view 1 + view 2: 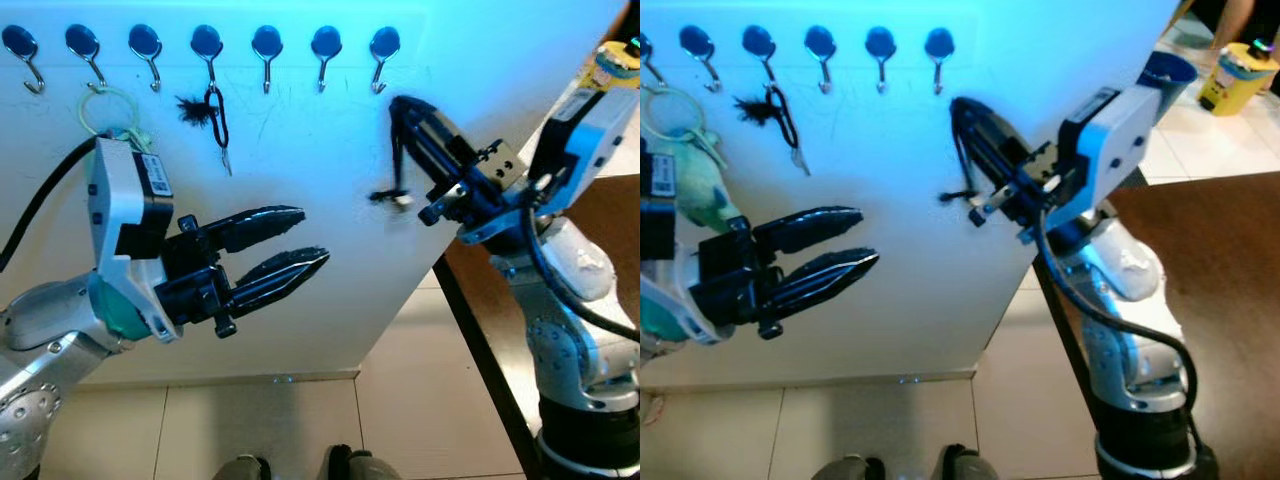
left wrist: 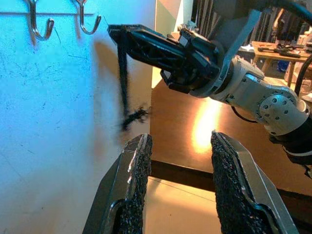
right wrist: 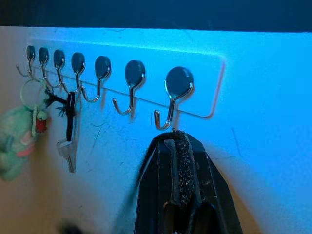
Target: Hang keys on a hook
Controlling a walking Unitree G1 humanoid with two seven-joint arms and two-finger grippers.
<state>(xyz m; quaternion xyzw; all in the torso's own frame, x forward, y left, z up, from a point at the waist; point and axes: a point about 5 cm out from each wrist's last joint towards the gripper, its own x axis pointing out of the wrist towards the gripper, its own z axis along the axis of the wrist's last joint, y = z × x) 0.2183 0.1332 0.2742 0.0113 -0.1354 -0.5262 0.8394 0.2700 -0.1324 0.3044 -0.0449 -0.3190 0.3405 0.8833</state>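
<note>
- Black cord loop (image 1: 398, 150) with small frayed tuft and pale bit at its lower end, dangling from tips of right gripper (image 1: 400, 108); fingers clamped together on the cord.
- Just above those fingertips: end hook (image 3: 168, 105) of the wall row, bare.
- Left gripper (image 1: 305, 240) lower, fingers apart, holding nothing.
- No legible writing.

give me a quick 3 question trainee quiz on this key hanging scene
1. True or false: the right gripper pinches a black key strap.
2. The left gripper is: A) open B) shut on a key.
3. What does the rightmost silver wall hook carry?

Key:
1. True; the strap dangles beside the white wall panel.
2. A, its fingers apart.
3. Nothing; it is bare, just above the right gripper's tips. A black strap with a key hangs on another hook.
</note>
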